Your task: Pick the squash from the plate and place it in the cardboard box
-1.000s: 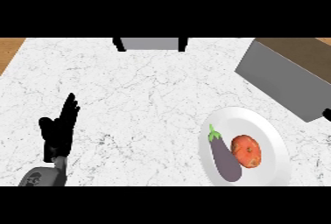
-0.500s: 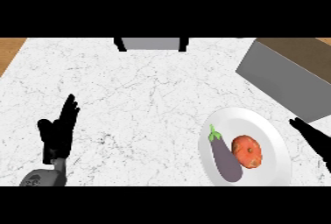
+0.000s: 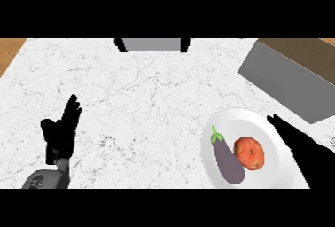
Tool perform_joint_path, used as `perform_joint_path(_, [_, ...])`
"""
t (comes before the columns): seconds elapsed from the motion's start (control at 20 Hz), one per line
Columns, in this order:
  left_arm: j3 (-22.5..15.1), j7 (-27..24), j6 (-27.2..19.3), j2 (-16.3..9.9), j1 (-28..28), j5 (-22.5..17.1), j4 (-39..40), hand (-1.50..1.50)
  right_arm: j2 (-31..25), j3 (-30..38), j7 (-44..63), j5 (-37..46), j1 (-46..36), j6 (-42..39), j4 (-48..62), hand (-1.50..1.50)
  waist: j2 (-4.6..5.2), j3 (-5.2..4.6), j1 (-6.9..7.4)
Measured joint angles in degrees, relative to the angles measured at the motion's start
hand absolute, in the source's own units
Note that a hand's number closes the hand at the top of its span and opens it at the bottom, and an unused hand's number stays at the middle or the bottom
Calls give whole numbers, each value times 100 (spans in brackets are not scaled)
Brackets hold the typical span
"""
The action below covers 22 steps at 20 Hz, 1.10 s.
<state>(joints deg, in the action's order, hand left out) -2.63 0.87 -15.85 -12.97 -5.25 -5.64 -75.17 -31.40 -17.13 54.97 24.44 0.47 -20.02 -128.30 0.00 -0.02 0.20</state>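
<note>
1. Surface: white marbled counter [image 3: 150,97], with brown floor showing at the upper left and upper right corners.
2. Far edge, centre: a grey block [image 3: 152,44] with dark ends; what it is cannot be told.
3. Upper right: the box [image 3: 288,82], grey and set at a slant, with a brown strip along its far side. Its near corner lies just beside the plate's rim.
4. Lower right: white plate [image 3: 265,125] lying flat on the counter.
5. On the plate: the squash [image 3: 250,152], orange-red and rounded, at the centre-right.
6. Just left of it, touching or nearly so: a purple eggplant [image 3: 227,159] with a green stem pointing to the far side.
7. Right hand [image 3: 297,144]: enters from the lower right, fingers straight and together, over the plate's right rim. It is just beside the squash and holds nothing.
8. Between the squash and the box stands only the plate's rim and this hand.
9. Left hand [image 3: 61,131]: at lower left, well apart from the plate, fingers straight and up, resting, nothing in it.
</note>
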Motion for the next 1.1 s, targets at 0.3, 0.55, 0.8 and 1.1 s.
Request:
perform_joint_path(0.3, [111,115,75,9,-29,49,-18,0,327,-143,109,266,-164,-143,231,-150,-2,0,-10])
perform_joint_path(0.55, [119,100,125,53,122,102,-167,0,619,-292,190,555,-326,-186,546,-150,-4,0,-2])
perform_joint_path(0.8, [198,59,167,106,76,144,-93,0,890,-310,185,792,-364,-232,779,-150,-2,0,-10])
perform_joint_path(1.1, [258,-51,200,170,23,225,35,0,1036,-276,122,1053,-385,-356,1042,-150,-2,1,-14])
